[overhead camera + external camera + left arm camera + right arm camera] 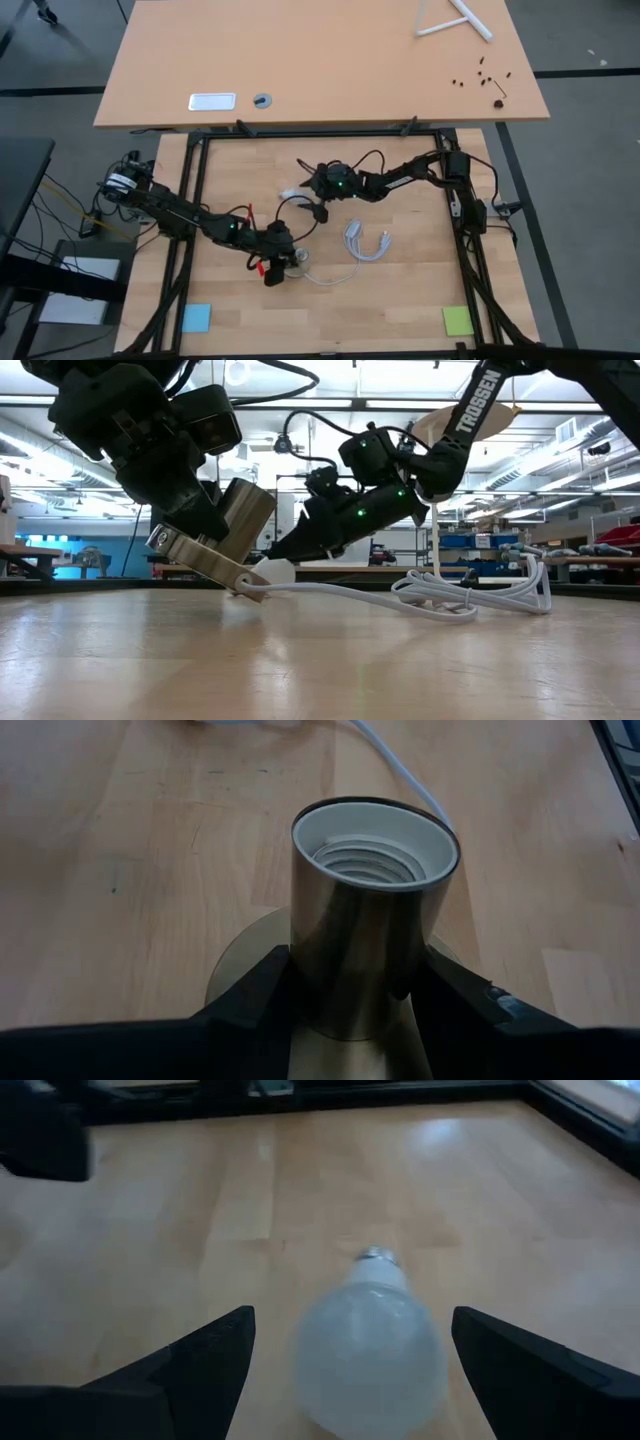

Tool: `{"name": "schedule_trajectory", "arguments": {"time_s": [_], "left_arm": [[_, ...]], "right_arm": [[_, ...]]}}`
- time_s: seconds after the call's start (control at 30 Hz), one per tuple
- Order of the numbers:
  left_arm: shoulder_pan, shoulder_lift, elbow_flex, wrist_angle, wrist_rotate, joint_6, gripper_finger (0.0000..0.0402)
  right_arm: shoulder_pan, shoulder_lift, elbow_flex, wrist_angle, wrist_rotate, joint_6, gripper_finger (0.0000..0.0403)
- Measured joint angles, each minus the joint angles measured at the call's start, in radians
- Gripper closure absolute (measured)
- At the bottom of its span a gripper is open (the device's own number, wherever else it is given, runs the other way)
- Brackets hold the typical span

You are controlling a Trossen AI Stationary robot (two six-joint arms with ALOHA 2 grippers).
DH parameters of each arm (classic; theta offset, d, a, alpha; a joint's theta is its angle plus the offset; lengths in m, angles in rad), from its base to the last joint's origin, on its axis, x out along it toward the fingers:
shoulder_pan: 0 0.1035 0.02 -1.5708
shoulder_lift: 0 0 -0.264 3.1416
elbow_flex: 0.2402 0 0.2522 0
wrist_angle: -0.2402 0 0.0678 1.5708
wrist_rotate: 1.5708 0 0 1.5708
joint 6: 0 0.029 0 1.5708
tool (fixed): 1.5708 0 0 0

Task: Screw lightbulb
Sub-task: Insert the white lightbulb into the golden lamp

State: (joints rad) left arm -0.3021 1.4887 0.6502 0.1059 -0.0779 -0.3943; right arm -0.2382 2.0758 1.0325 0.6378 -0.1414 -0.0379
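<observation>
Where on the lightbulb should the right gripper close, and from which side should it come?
On the wide frosted globe, from the globe end. The lightbulb lies on the table with its narrow screw base pointing away from the open right gripper, whose fingers already flank the globe. That leaves the threads free for the socket held by the left gripper.

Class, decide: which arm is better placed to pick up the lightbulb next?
Right. Its open claw straddles the lightbulb lying on the table, while the left claw grips the socket.
</observation>
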Motion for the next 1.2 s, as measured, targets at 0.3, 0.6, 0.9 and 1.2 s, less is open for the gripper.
{"name": "schedule_trajectory", "arguments": {"time_s": [0.3, 0.6, 0.9, 1.2], "left_arm": [[0.0, 0.0, 0.0, 0.004, 0.001, 0.0, 0.024], [0.0, 0.0, 0.0, 0.004, 0.001, 0.0, 0.024], [0.001, 0.0, 0.0, 0.004, 0.004, 0.002, 0.024], [0.001, 0.0, 0.0, 0.004, 0.004, 0.001, 0.024]], "right_arm": [[0.026, 0.0, 0.0, 0.01, 0.047, -0.011, 0.0057], [0.097, 0.0, 0.0, 0.026, 0.207, 0.096, 0.0057], [0.056, 0.0, 0.0, -0.003, 0.205, 0.103, 0.0057], [0.088, 0.002, 0.0, 0.047, 0.186, 0.129, 0.0057]]}}
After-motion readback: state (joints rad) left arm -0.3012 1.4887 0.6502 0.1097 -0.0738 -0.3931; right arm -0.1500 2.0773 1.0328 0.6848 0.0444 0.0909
